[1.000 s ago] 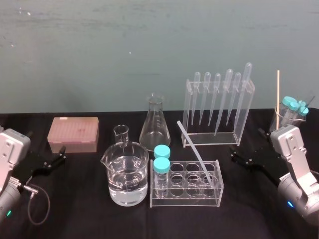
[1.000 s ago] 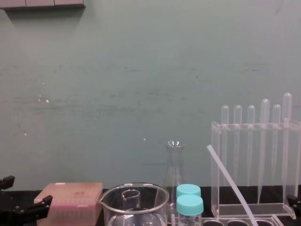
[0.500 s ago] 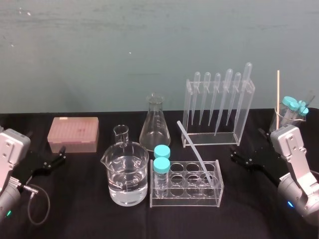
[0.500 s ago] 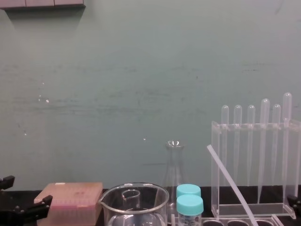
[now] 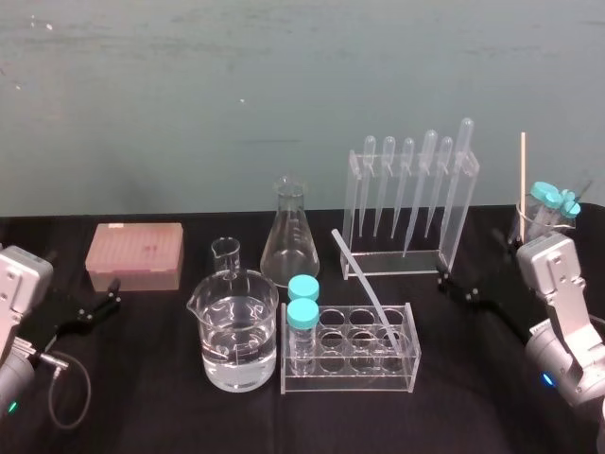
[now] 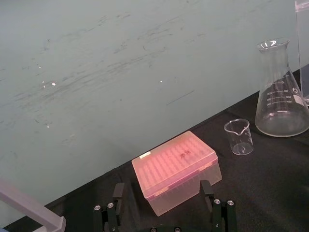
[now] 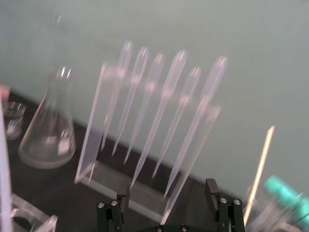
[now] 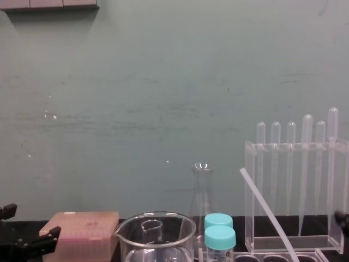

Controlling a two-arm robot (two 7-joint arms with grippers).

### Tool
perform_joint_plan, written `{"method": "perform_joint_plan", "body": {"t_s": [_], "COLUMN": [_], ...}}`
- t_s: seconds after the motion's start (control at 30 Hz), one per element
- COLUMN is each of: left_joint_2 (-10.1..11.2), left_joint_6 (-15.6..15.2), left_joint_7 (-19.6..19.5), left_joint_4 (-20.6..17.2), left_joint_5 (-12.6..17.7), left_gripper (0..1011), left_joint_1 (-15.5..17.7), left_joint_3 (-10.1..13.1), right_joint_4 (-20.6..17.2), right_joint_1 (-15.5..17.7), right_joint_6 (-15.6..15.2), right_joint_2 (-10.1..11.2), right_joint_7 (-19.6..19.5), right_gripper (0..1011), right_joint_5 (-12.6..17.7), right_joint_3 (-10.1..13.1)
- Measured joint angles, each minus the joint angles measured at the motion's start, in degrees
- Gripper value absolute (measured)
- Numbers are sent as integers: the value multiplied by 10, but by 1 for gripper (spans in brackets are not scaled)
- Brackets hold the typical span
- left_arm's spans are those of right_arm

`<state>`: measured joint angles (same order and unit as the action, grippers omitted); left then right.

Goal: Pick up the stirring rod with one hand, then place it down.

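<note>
- Stirring rod leans tilted in the clear tube rack, with its lower end in a hole at the rack's right end and its upper end slanting up to the left.
- Right gripper hangs low over the black table, right of the rack and well apart from the rod, fingers spread and empty.
- Left gripper sits far left near the pink tip box, fingers likewise apart.

Lighting's soft and even, kinda dim, so the black table swallows any shadows and you just get small glints on the beaker and flask. Right wrist view is smeared though: the pipettes look ghosted.
</note>
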<state>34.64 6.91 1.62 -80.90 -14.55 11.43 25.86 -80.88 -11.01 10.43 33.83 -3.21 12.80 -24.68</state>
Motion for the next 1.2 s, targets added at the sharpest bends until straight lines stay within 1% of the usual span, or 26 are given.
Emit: {"method": "perform_joint_plan", "body": {"t_s": [0.03,0.07,0.1,0.2,0.23,0.33,0.4,0.5,0.53,0.6,0.67,0.7,0.73,0.77,0.87,0.93,0.97,1.0,1.1,1.13,1.2], "left_joint_2": [0,0,0,0,0,0,0,0,0,0,0,0,0,0,0,0,0,0,0,0,0], "left_joint_6": [0,0,0,0,0,0,0,0,0,0,0,0,0,0,0,0,0,0,0,0,0], "left_joint_7": [0,0,0,0,0,0,0,0,0,0,0,0,0,0,0,0,0,0,0,0,0], "left_joint_4": [0,0,0,0,0,0,0,0,0,0,0,0,0,0,0,0,0,0,0,0,0], "left_joint_5": [0,0,0,0,0,0,0,0,0,0,0,0,0,0,0,0,0,0,0,0,0], "left_gripper": [1000,1000,1000,1000,1000,1000,1000,1000,1000,1000,1000,1000,1000,1000,1000,1000,1000,1000,1000,1000,1000], "left_joint_1": [0,0,0,0,0,0,0,0,0,0,0,0,0,0,0,0,0,0,0,0,0], "left_joint_3": [0,0,0,0,0,0,0,0,0,0,0,0,0,0,0,0,0,0,0,0,0], "right_joint_4": [-1,-3,-6,-13,-17,-23,-30,-33,-33,-33,-33,-33,-33,-32,-29,-25,-25,-22,-20,-19,-17], "right_joint_1": [1,1,1,-3,-7,-13,-24,-33,-39,-45,-50,-55,-57,-62,-67,-73,-73,-76,-78,-80,-81], "right_joint_6": [21,29,51,79,96,119,148,169,180,190,196,197,197,190,167,122,122,96,62,43,26], "right_joint_2": [-5,-6,-10,-15,-17,-21,-26,-31,-34,-37,-40,-42,-43,-45,-48,-51,-51,-52,-53,-53,-54], "right_joint_7": [-11,-16,-30,-47,-57,-62,-59,-47,-35,-21,-3,18,29,54,94,144,144,164,186,198,209], "right_gripper": [1003,1003,1003,1003,1003,1003,1003,1003,1003,1003,1003,1003,1003,1003,1003,1003,1003,1003,1003,1003,1003], "right_joint_5": [-9,-15,-35,-66,-87,-115,-137,-144,-146,-145,-137,-122,-111,-87,-44,11,11,32,54,64,72], "right_joint_3": [6,7,10,11,10,5,-2,-9,-15,-20,-26,-32,-35,-40,-45,-49,-49,-50,-52,-53,-53]}}
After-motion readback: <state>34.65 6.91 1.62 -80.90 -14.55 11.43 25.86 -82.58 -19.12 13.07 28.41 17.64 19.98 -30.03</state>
